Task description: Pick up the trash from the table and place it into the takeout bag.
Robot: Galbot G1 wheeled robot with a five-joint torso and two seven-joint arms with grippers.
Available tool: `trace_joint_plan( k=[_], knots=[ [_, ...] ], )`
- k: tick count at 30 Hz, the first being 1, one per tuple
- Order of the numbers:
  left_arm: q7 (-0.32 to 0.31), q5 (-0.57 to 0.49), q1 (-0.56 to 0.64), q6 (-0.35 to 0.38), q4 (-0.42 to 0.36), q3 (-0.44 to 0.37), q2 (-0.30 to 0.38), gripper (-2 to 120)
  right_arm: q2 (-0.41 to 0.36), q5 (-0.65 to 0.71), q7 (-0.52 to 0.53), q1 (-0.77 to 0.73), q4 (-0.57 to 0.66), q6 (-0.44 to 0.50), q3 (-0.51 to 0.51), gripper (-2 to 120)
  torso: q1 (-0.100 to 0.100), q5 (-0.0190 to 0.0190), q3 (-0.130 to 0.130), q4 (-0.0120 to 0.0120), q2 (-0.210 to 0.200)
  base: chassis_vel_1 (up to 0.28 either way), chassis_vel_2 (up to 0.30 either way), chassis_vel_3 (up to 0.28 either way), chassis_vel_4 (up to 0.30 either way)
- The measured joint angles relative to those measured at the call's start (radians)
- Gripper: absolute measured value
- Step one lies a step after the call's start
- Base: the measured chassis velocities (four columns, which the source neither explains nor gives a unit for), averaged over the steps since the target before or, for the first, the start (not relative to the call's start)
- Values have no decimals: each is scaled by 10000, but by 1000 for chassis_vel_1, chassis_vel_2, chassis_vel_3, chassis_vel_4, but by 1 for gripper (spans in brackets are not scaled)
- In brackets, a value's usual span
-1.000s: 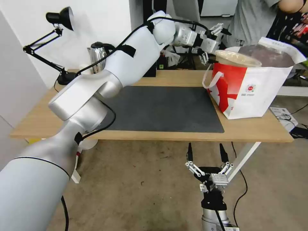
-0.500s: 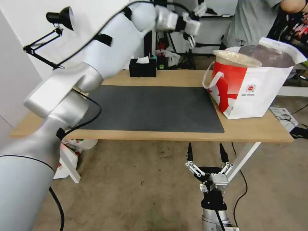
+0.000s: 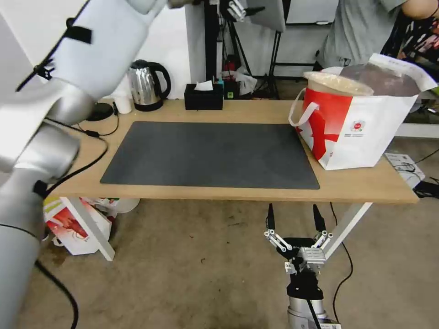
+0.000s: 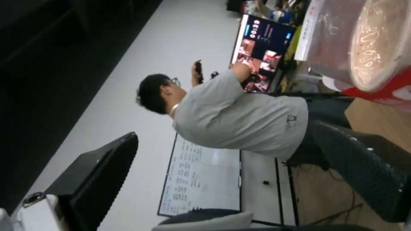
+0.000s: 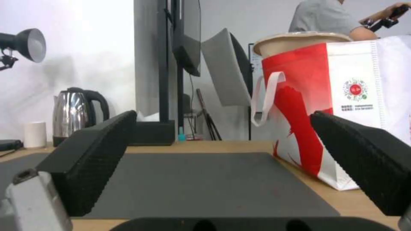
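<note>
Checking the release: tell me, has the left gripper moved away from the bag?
Yes. The left gripper has swung up and leftward from the takeout bag.

We see the bag (image 3: 361,132) on the table's (image 3: 356,188) right end beside the mat (image 3: 215,153), a bowl (image 3: 336,83) in it, the kettle (image 3: 145,85) behind the mat's left corner.

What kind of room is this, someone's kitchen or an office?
Most likely a lab or office workroom, not a kitchen: a whiteboard and a lit monitor stand behind the table, and camera tripods crowd the back wall.
</note>
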Motion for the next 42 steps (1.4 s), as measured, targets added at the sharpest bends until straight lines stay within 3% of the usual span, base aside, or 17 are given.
trace_joint_plan(
  k=[10, 21, 26, 35, 42],
  knots=[
    [-327, -878, 1668, 720, -1383, -553, 1392, 100, 0, 0, 1, -1, 0, 0, 1, 100, -1, -3, 0, 3, 0, 0, 0, 0, 0],
    [-515, -2839, 3007, 1853, -2170, -584, 2094, 100, 0, 0, 0, -1, 0, 0, 0, 100, 0, 2, 0, -2, 0, 0, 0, 0, 0],
    [-672, -3141, 3678, 2013, -2456, -917, 2207, 100, 0, 0, 0, -1, 0, 0, 0, 100, 0, 2, 0, -3, 0, 0, 0, 0, 0],
    [-1155, -3675, 5311, 2214, -3243, -2004, 2756, 100, 1, 0, 0, -1, 0, 0, -1, 100, 0, 0, 0, -1, 1, 0, 0, 0, 0],
    [-1702, -4032, 6803, 2374, -4161, -3694, 3319, 100, 0, 0, 0, -1, 0, 0, -1, 100, -1, 1, 0, -2, 1, 0, 0, 0, 0]
  ],
)
